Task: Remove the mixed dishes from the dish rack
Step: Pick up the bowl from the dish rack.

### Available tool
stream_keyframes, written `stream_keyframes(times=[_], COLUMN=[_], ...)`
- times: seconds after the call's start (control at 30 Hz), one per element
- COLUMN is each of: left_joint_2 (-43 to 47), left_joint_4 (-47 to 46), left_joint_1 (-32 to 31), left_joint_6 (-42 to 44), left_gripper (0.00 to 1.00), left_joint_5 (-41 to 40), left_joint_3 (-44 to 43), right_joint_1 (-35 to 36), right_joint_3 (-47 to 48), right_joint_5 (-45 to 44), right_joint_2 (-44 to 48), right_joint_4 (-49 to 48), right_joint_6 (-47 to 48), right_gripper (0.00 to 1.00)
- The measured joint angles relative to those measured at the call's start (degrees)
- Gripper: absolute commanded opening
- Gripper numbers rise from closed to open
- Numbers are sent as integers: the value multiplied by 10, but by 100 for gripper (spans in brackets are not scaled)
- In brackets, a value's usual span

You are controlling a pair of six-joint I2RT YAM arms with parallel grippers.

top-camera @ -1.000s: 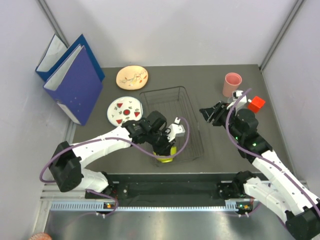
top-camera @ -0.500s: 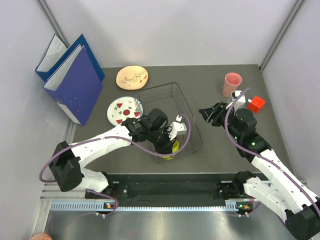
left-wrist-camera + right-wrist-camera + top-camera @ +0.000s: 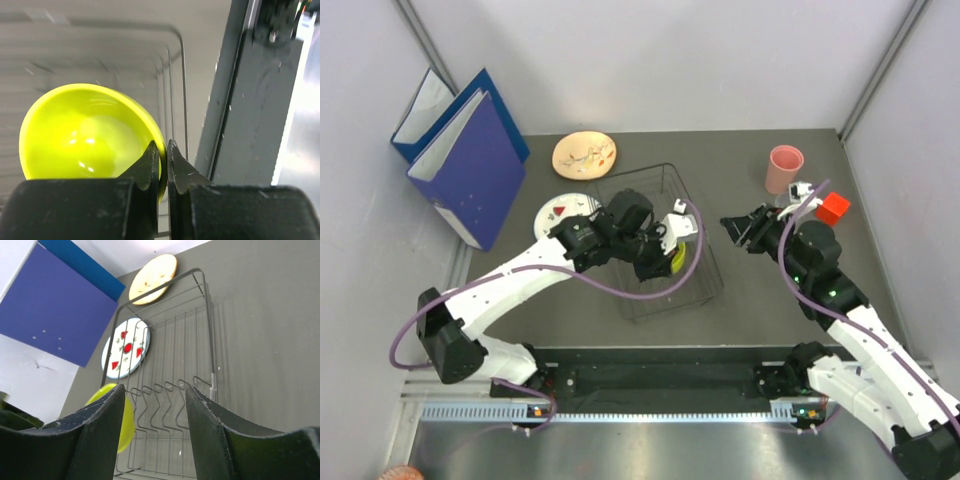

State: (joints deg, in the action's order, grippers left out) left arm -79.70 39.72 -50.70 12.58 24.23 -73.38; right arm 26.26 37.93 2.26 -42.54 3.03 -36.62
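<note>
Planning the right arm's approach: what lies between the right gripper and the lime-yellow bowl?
Nothing stands between right gripper and lime-yellow bowl, seen in the right wrist view.

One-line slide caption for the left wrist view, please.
Left gripper pinching the rim of the lime-yellow bowl, thin bars of the black wire dish rack behind it.

The dark table [image 3: 740,165] bears the dish rack [image 3: 650,185] beneath the left gripper [image 3: 670,262]; a white plate with red fruit prints [image 3: 560,212] lies left of that gripper, a tan patterned plate [image 3: 585,155] beyond it, a blue ring binder [image 3: 470,165] farther left; beyond the right gripper [image 3: 732,228] stands a pink cup [image 3: 784,168], a red cube [image 3: 833,207] to its right.
</note>
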Motion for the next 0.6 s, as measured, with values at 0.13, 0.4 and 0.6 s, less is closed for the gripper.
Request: stream_keyframes(times=[0.13, 0.4, 0.6], left_joint_2=[13, 18, 11], left_joint_4=[-4, -8, -25], left_joint_1=[0, -101, -165], left_joint_6=[4, 51, 145], left_gripper=[0, 0, 0], left_joint_5=[-12, -256, -392], left_joint_3=[-31, -10, 45], right_joint_1=[0, 2, 3], right_joint_3=[8, 115, 224], right_joint_5=[0, -40, -61], right_joint_2=[12, -26, -101], right_joint_4=[10, 114, 203], right_joint_6=[-9, -15, -1], right_gripper=[50, 49, 50])
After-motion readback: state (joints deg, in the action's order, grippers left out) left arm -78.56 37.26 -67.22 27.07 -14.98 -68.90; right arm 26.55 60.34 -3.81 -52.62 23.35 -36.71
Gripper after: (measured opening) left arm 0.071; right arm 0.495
